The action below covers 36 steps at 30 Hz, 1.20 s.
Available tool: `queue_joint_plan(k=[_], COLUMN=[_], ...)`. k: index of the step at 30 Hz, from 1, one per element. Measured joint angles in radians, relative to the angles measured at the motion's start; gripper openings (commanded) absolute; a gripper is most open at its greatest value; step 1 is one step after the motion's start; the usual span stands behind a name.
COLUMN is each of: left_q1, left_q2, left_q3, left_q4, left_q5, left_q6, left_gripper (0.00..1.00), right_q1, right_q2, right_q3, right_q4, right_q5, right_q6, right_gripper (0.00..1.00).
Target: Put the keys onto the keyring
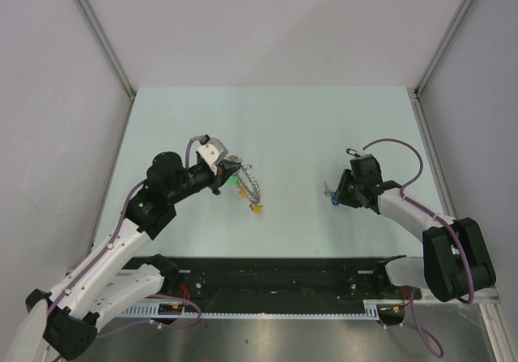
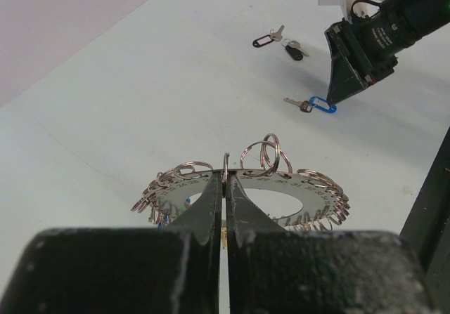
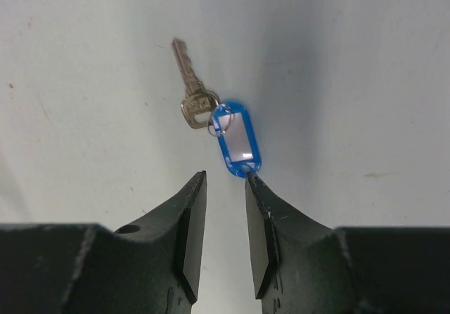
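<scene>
keyring [image 1: 247, 182] left, keys [image 1: 333, 200] right, open table [image 1: 291, 135] between

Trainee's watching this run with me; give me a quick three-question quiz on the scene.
1. True or false: the left gripper is shut on the keyring.
2. The key lying just ahead of the right gripper has which tag: A red, B blue, C green?
3. How many black-tagged keys show in the left wrist view?
Key: 1 true; 2 B; 3 two.

pale mint tabletop [image 1: 291, 127], white walls [image 1: 267, 22], corner posts [image 1: 101, 34] maybe aluminium
</scene>
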Motion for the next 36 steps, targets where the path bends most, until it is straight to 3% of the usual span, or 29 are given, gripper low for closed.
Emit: queue_joint_plan(k=[11, 29, 36], left_q1=[0.000, 0.000, 0.000], left_q2=[0.000, 0.000, 0.000], left_q3=[0.000, 0.000, 0.000], left_q4=[0.000, 0.000, 0.000], left_q5=[0.000, 0.000, 0.000], left_q6=[0.000, 0.000, 0.000], left_gripper=[0.00, 0.00, 0.00], right_q1=[-0.051, -0.080, -0.088], right_q2=[0.035, 0.125, 0.145], right_q3=[-0.032, -0.037, -0.037], right_q4=[0.163, 0.203, 0.230], right_q5=[-0.039, -0.040, -0.059], right_q6=[0.134, 0.161, 0.161], right_gripper=[0.25, 0.20, 0.07])
